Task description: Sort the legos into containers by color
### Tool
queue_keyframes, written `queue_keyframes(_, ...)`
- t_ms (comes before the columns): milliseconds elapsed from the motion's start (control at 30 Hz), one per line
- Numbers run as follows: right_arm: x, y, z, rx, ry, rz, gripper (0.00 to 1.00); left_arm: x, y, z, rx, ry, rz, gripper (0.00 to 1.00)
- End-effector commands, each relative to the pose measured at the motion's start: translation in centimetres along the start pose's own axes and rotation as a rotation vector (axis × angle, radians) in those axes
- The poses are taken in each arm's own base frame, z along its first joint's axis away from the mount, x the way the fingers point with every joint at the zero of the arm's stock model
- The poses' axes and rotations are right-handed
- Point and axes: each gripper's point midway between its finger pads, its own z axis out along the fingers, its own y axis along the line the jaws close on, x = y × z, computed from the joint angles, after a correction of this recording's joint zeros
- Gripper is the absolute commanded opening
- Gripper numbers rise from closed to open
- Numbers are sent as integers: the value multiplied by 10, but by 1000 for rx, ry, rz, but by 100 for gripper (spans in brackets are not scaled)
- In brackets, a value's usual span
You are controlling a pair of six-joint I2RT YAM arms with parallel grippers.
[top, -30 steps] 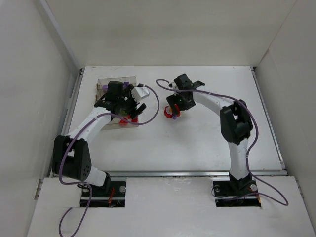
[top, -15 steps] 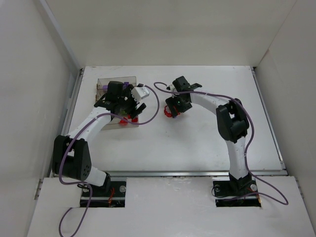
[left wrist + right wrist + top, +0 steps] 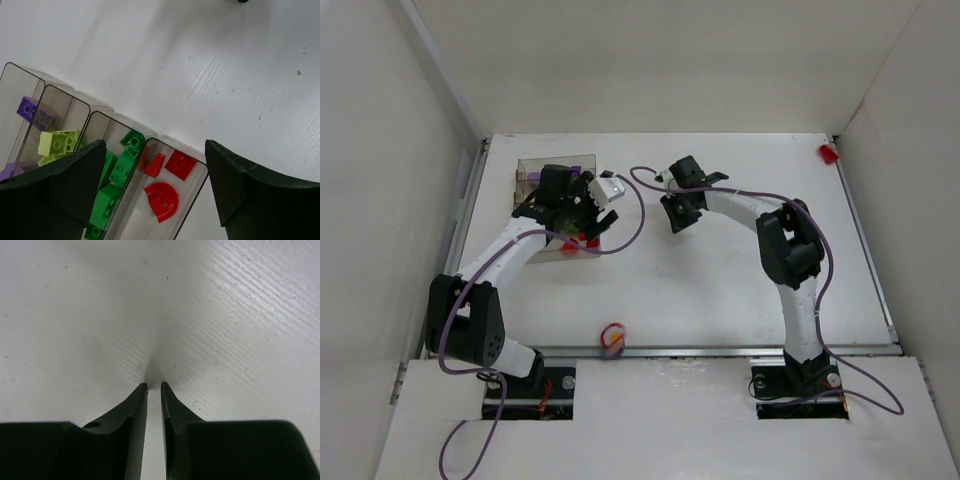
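Right gripper (image 3: pixel 154 385) is clenched down to a thin slit with nothing between the jaws, tips at the bare table (image 3: pixel 240 315). I see the left gripper (image 3: pixel 155 148) spread wide and empty, hovering over the tray (image 3: pixel 92 114). Its compartments sit side by side: purple bricks (image 3: pixel 30 111), lime bricks (image 3: pixel 57 142), green bricks (image 3: pixel 122 162), red pieces (image 3: pixel 162 197). Loose on the table are a red-and-purple piece (image 3: pixel 612 337) at the near edge and a red brick (image 3: pixel 828 153) near the far right corner, both well apart from the tray.
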Motion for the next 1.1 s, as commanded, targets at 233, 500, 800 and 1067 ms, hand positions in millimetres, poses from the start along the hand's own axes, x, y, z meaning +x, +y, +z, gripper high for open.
queue_keyframes(233, -16, 10, -17, -27, -67, -8, 31, -17, -2, -10, -5, -52, 42, 79)
queue_keyframes(500, -36, 11, -37, -101, -137, 101, 34, -12, -5, -10, -7, -40, 38, 79)
queue_keyframes(800, -93, -112, -100, 44, -387, 555, 82, -12, -5, -11, -13, -48, 42, 80)
queue_keyframes(1067, -106, -252, -106, 363, -457, 941, 90, -11, 1, -16, -60, -37, 21, 82)
